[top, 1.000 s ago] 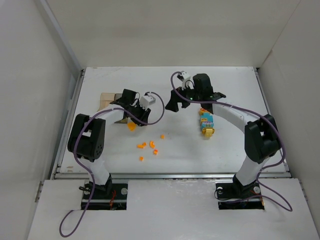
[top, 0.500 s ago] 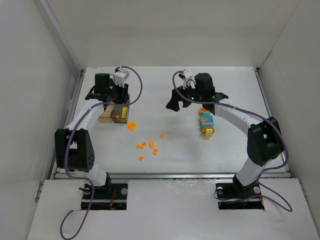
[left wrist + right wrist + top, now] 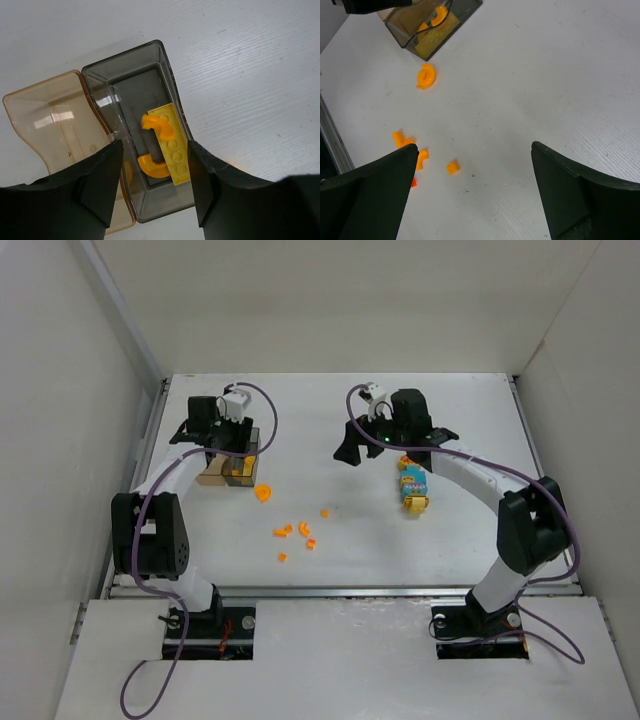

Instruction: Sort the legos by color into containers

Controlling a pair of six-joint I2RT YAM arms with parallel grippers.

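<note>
The two joined containers stand at the back left: a tan box (image 3: 210,474) (image 3: 55,120) and a dark grey box (image 3: 240,471) (image 3: 131,90). The grey box holds a pale yellow plate (image 3: 176,147) and two orange curved legos (image 3: 158,126). My left gripper (image 3: 226,443) (image 3: 154,150) is open and empty, straight above the grey box. Several small orange legos (image 3: 291,531) (image 3: 406,142) lie mid-table, with one curved piece (image 3: 263,493) (image 3: 426,76) near the boxes. My right gripper (image 3: 347,451) (image 3: 475,195) is open and empty, above the table.
A stack of cyan, yellow and orange bricks (image 3: 412,486) lies under my right forearm. A lone orange block (image 3: 325,512) (image 3: 452,167) lies apart from the cluster. White walls close in the table on three sides. A metal rail (image 3: 340,590) runs along the front edge.
My left gripper swung from beside the curved orange piece mid-table back and left to above the grey box, then settled slightly. My right arm has barely moved.
</note>
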